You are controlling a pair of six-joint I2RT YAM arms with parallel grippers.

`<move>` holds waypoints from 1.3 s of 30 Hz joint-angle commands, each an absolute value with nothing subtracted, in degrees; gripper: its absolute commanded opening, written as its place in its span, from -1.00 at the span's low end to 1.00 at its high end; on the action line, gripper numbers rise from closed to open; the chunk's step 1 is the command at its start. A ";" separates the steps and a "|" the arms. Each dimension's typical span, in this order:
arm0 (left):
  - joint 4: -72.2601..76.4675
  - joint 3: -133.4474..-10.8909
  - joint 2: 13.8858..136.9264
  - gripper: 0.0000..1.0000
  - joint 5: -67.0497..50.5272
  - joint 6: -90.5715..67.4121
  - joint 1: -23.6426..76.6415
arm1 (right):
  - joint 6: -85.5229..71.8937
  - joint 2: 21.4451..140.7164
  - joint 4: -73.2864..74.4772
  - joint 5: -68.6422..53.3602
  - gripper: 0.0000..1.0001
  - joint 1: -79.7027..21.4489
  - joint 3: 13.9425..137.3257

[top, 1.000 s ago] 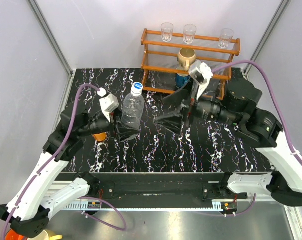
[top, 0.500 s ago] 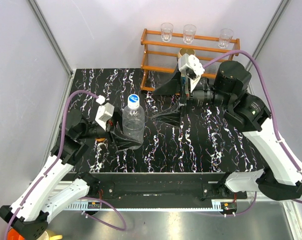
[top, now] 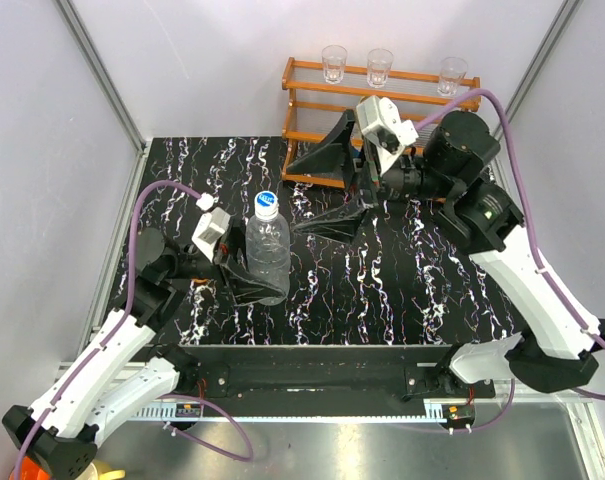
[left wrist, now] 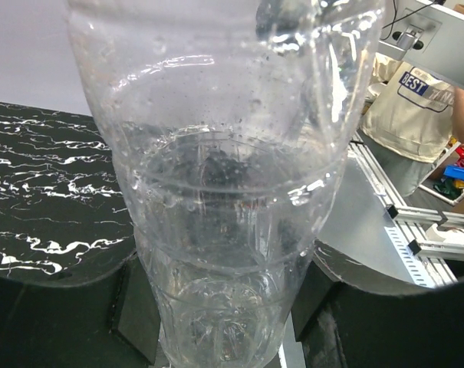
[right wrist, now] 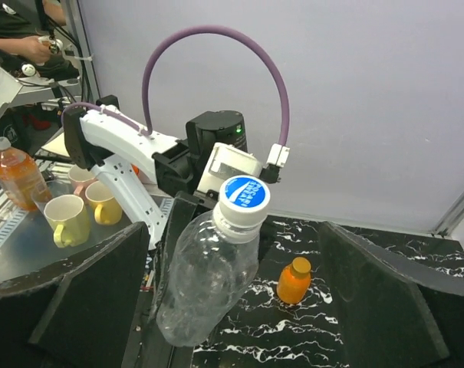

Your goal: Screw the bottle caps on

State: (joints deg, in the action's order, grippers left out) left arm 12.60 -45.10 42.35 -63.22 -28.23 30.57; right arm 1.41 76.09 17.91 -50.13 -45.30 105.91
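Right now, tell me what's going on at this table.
The left gripper is clamped around the body of a clear bottle, holding it tilted. A blue cap sits on its neck; how tight it is cannot be told. The right gripper hangs wide open and empty near the wooden rack, facing the bottle. A small orange bottle stands on the table off to the left, with an orange cap on.

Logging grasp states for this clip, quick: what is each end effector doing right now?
Left end effector: closed around the clear bottle, holding it.
Right end effector: open, holding nothing.
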 commanded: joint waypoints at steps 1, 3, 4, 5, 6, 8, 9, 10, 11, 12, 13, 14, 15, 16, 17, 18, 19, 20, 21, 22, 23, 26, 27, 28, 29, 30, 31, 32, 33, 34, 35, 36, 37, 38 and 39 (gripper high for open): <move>19.86 -44.47 41.48 0.08 -65.48 -30.15 30.23 | -2.37 79.09 9.59 -51.94 0.99 -45.00 105.73; 19.78 -44.65 41.57 0.08 -65.48 -30.23 30.32 | -3.95 79.80 6.87 -52.82 0.99 -45.00 105.56; 19.86 -44.65 41.57 0.07 -65.39 -30.15 30.24 | -4.39 80.41 6.07 -53.08 0.99 -44.91 105.56; 19.95 -44.65 41.49 0.07 -65.22 -30.41 30.32 | -5.26 80.77 5.37 -53.78 0.99 -45.00 105.64; 20.04 -44.47 41.57 0.07 -65.13 -30.50 30.24 | -5.62 80.86 3.80 -54.05 0.99 -45.00 105.56; 20.04 -43.95 41.40 0.07 -65.04 -30.93 30.23 | -6.67 81.56 2.90 -55.45 0.99 -45.09 105.91; 20.04 -43.86 41.22 0.07 -65.04 -30.94 30.23 | -7.03 82.17 2.73 -55.81 0.98 -45.17 106.52; 19.95 -43.60 41.22 0.07 -64.95 -31.02 30.32 | -7.21 82.44 2.81 -56.51 0.96 -45.35 106.78; 19.95 -43.59 41.05 0.07 -64.95 -31.11 30.24 | -7.21 82.53 2.81 -56.51 0.96 -45.79 106.79; 19.86 -43.51 40.96 0.07 -64.60 -31.11 30.23 | -7.03 82.53 2.73 -56.43 0.95 -46.05 106.53; 19.86 -43.42 40.96 0.07 -64.60 -31.20 30.23 | -6.68 82.44 2.72 -56.16 0.94 -46.40 106.35; 19.78 -43.24 40.78 0.07 -64.43 -31.20 30.23 | -6.59 82.35 2.72 -56.08 0.94 -46.58 105.91; 19.78 -43.33 40.78 0.06 -64.25 -31.20 30.15 | -6.42 82.53 2.72 -56.07 0.93 -47.19 105.82; 19.60 -43.16 40.78 0.07 -64.25 -31.20 30.15 | -6.24 82.44 2.72 -55.81 0.91 -47.46 105.82; 19.51 -43.07 40.69 0.07 -64.16 -31.20 30.23 | -6.15 82.62 2.72 -55.72 0.90 -47.72 105.82; 19.51 -43.15 40.69 0.07 -64.07 -31.20 30.15 | -6.15 82.88 2.81 -55.64 0.89 -48.16 105.82; 19.42 -43.07 40.69 0.07 -63.99 -31.11 30.15 | -5.80 83.05 3.07 -55.20 0.88 -48.69 106.08; 19.42 -43.07 40.69 0.06 -63.90 -31.11 30.15 | -5.45 83.14 3.77 -55.11 0.86 -48.78 106.34; 19.42 -43.07 40.69 0.06 -63.90 -31.03 30.15 | -5.28 83.49 3.95 -54.93 0.86 -49.04 106.43; 19.25 -43.07 40.69 0.06 -63.90 -30.94 30.15 | -5.19 83.58 4.13 -54.76 0.84 -49.30 106.61; 19.16 -43.07 40.69 0.06 -63.90 -30.76 30.15 | -5.19 83.76 4.22 -54.67 0.82 -49.39 106.61; 18.72 -42.98 40.52 0.06 -63.81 -30.50 30.23 | -5.36 84.11 4.22 -54.49 0.79 -49.75 106.87; 18.46 -42.98 40.34 0.05 -63.81 -30.41 30.15 | -5.36 84.29 4.22 -54.41 0.76 -49.83 106.96; 18.46 -42.89 40.34 0.05 -63.72 -30.24 30.06 | -5.54 84.46 4.22 -54.40 0.75 -49.83 107.05; 18.46 -42.98 40.34 0.06 -63.81 -30.32 30.15 | -5.80 84.64 4.22 -54.49 0.73 -49.92 107.31; 18.46 -42.98 40.25 0.05 -63.55 -30.32 30.15 | -5.89 84.81 4.22 -54.49 0.68 -49.83 107.40; 18.46 -42.98 40.34 0.05 -63.63 -30.41 30.06 | -6.06 84.99 4.22 -54.58 0.66 -49.92 107.49; 18.46 -42.89 40.17 0.05 -63.63 -30.41 30.15 | -6.15 84.99 4.13 -54.67 0.64 -49.92 107.58; 18.46 -42.89 40.17 0.05 -63.63 -30.41 30.06 | -6.15 85.08 4.13 -54.67 0.61 -49.83 107.67; 18.37 -42.80 40.17 0.04 -63.63 -30.41 30.06 | -6.33 84.99 4.04 -54.67 0.57 -49.92 107.49; 18.37 -42.89 40.17 0.04 -63.63 -30.41 30.06 | -6.42 85.08 3.78 -54.67 0.56 -49.92 107.49; 18.28 -42.80 40.08 0.04 -63.46 -30.32 30.06 | -6.68 85.17 3.43 -54.67 0.54 -49.92 107.32; 18.28 -42.72 40.17 0.04 -63.46 -30.32 30.06 | -7.03 85.08 3.34 -54.67 0.51 -49.92 107.31; 18.28 -42.80 40.17 0.04 -63.37 -30.32 30.06 | -7.21 85.25 2.73 -54.67 0.48 -49.92 107.31; 18.28 -42.72 40.08 0.04 -63.46 -30.32 30.06 | -7.38 85.25 2.38 -54.67 0.47 -49.92 107.14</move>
State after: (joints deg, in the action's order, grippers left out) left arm 15.88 -42.61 40.93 -63.75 -31.11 30.41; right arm -6.09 85.25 5.37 -54.63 -49.30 105.47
